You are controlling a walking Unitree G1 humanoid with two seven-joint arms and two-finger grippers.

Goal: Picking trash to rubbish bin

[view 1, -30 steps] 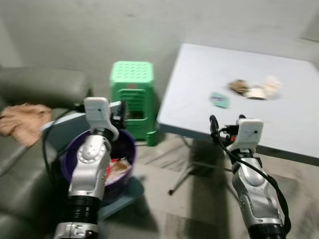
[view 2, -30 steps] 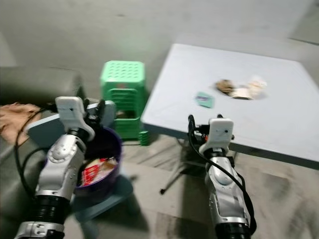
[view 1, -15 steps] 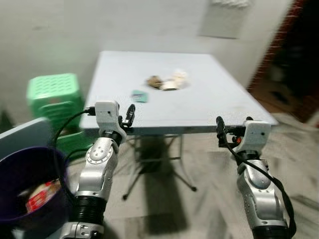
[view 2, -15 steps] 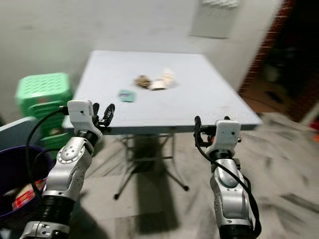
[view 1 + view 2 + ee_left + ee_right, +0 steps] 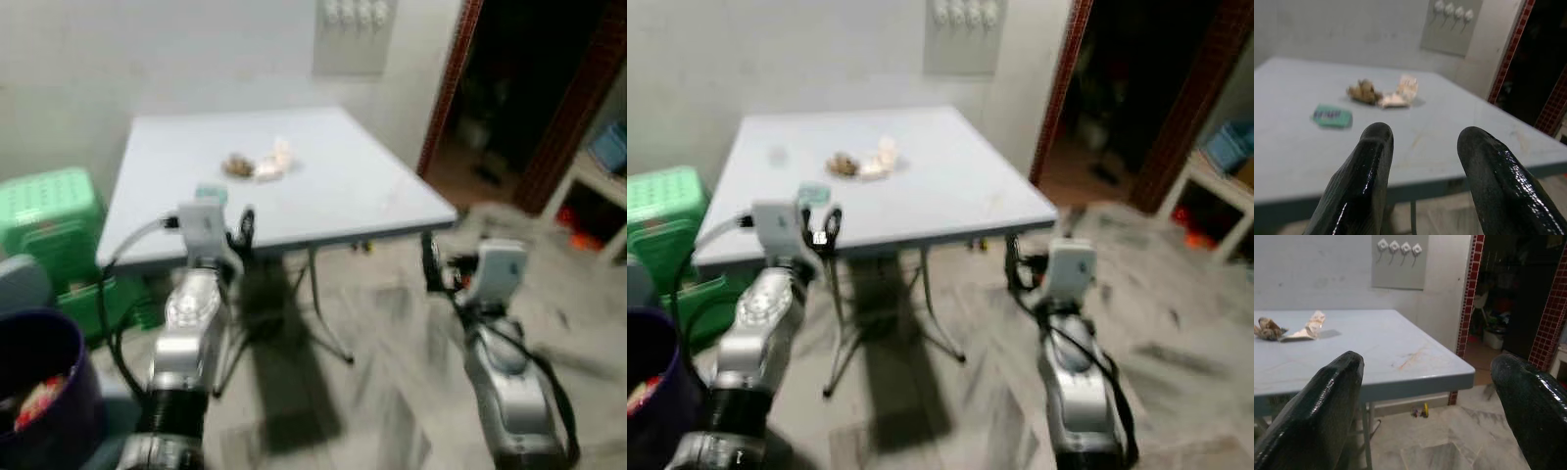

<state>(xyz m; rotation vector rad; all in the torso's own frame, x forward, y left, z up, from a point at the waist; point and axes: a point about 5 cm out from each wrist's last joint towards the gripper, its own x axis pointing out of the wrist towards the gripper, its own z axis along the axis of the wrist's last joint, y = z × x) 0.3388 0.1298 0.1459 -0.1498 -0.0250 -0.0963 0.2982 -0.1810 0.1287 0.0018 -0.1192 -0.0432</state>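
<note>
The robot looks to be on the approach step; crumpled trash and a green packet lie on the surface; the bin stands at its left; left pincer and right pincer gape empty; next, one must reach over the surface edge to the packet.

A plain room in a home is shown. A light blue folding table is set by a bare wall, with a green plastic stool beside it. A grey tiled floor and a doorway edged with red tiles are seen.
</note>
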